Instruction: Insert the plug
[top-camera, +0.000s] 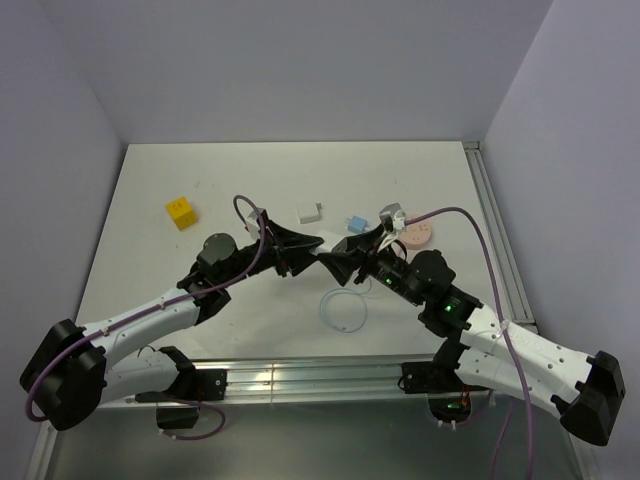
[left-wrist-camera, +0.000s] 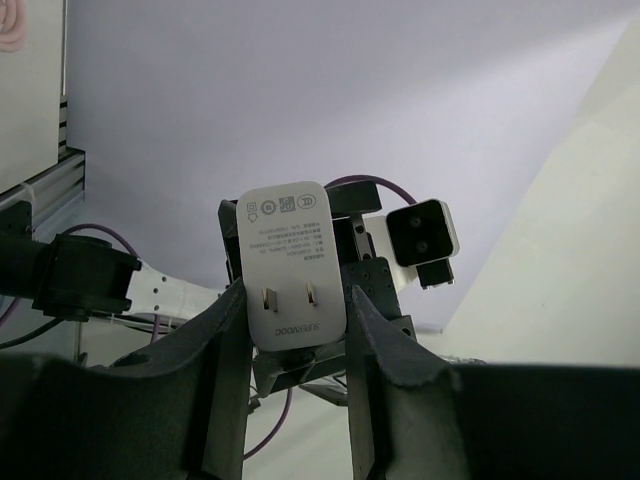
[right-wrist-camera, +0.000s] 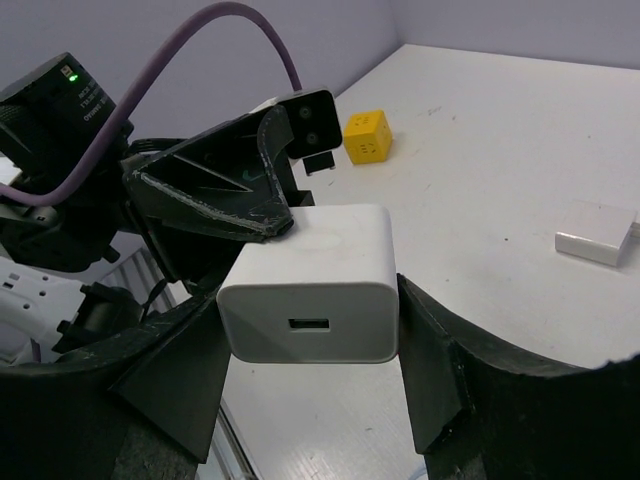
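A white charger (left-wrist-camera: 288, 255) hangs above the table's middle, held by my left gripper. My left gripper (left-wrist-camera: 292, 295) is shut on its pronged end, the two prongs facing that wrist camera. My right gripper (right-wrist-camera: 310, 325) is part open around the end with the USB socket (right-wrist-camera: 309, 325), one finger on each side. In the top view the left gripper (top-camera: 310, 250) and right gripper (top-camera: 336, 262) meet tip to tip. The plug (top-camera: 354, 222), small and light blue, lies on the table just behind them, held by neither. A thin white cable loop (top-camera: 343, 310) lies in front, partly hidden by the right arm.
A yellow cube (top-camera: 181, 212) sits at the left. A flat white block (top-camera: 310, 211) lies behind the grippers. A round pink coil (top-camera: 416, 236) lies at the right. A metal rail (top-camera: 495, 240) runs along the table's right edge.
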